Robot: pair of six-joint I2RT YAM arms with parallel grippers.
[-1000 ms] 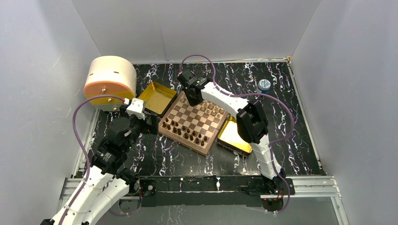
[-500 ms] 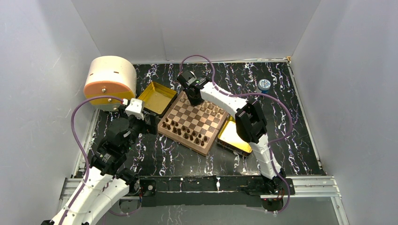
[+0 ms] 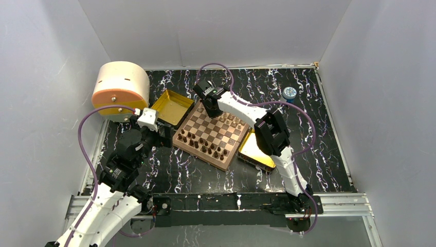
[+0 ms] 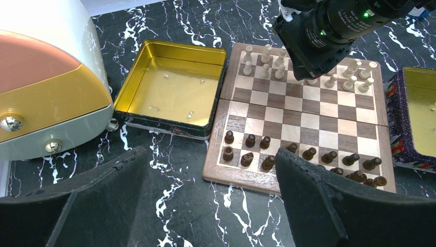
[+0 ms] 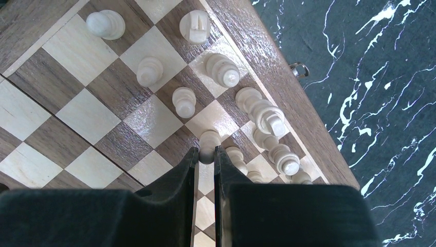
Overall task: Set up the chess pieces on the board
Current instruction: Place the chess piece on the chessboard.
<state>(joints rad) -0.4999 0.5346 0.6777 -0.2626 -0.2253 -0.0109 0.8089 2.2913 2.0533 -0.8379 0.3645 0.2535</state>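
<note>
**A:** What do we log for the piece in hand?

**B:** A light pawn (image 5: 208, 142), pinched at the very tips of the right pincer (image 5: 206, 156). The jaws are almost closed on it and its foot pokes out past the fingers. We cannot tell whether its foot touches the chessboard (image 5: 290, 105).

**A:** And around it?

**B:** More pawns run in a line ahead of the tips and off to their left. The bigger light pieces (image 5: 257, 109) crowd close on the right of the fingers, along the rim.

**A:** The other arm?

**B:** The left pincer (image 4: 210, 159) is spread wide and holds nothing. The dark pieces (image 4: 308, 153) are ranked just ahead of it, and a gold tin (image 4: 163, 125) sits ahead to its left.

**A:** Which step do we call it?

**B:** We judge this is seating a pawn in the light pawn row. Next it should settle upright on its square. Then the jaws should part only slightly and lift straight up, because the neighbours on the right are near enough to be clipped.
</note>
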